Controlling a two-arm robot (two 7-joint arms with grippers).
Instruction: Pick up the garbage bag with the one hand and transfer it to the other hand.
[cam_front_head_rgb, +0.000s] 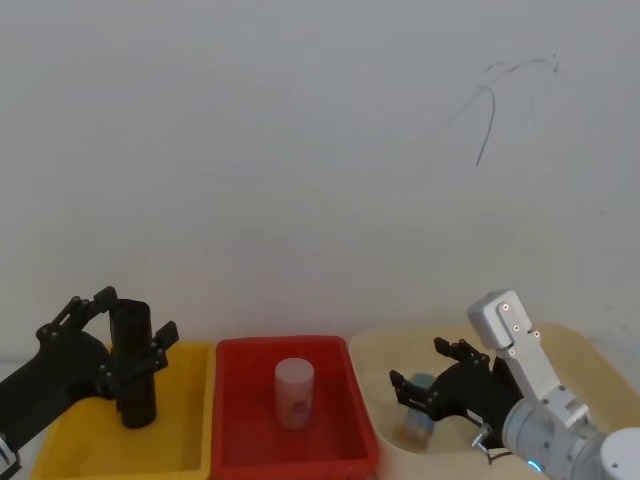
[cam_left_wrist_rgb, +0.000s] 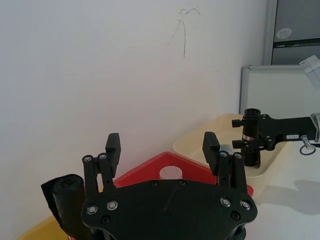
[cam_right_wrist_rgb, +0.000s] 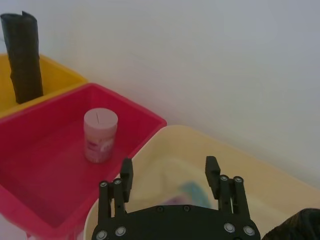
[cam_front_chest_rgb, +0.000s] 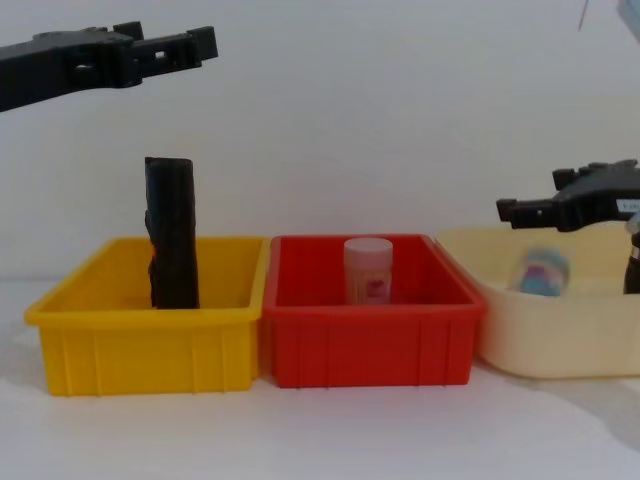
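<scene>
The garbage bag (cam_front_head_rgb: 135, 390) is a tall black crinkly roll standing upright in the yellow bin (cam_front_head_rgb: 190, 352), rising well above its rim (cam_front_chest_rgb: 172, 240). My left gripper (cam_front_chest_rgb: 195, 42) hangs open some way above the roll's top, and in the head view its fingers (cam_front_head_rgb: 135, 318) frame the roll. From the left wrist, the roll (cam_left_wrist_rgb: 67, 200) sits below and beside the open fingers (cam_left_wrist_rgb: 162, 145). My right gripper (cam_front_head_rgb: 420, 368) is open over the cream bin (cam_front_chest_rgb: 560, 340), holding nothing (cam_right_wrist_rgb: 169, 172).
Between the yellow and cream bins is a red bin (cam_front_chest_rgb: 370, 350) holding a pale pink capped container (cam_front_head_rgb: 294, 392). In the cream bin lie a bluish object (cam_front_chest_rgb: 543, 272) and a black upright bottle (cam_left_wrist_rgb: 251, 145) beside the right gripper. A white wall stands close behind the bins.
</scene>
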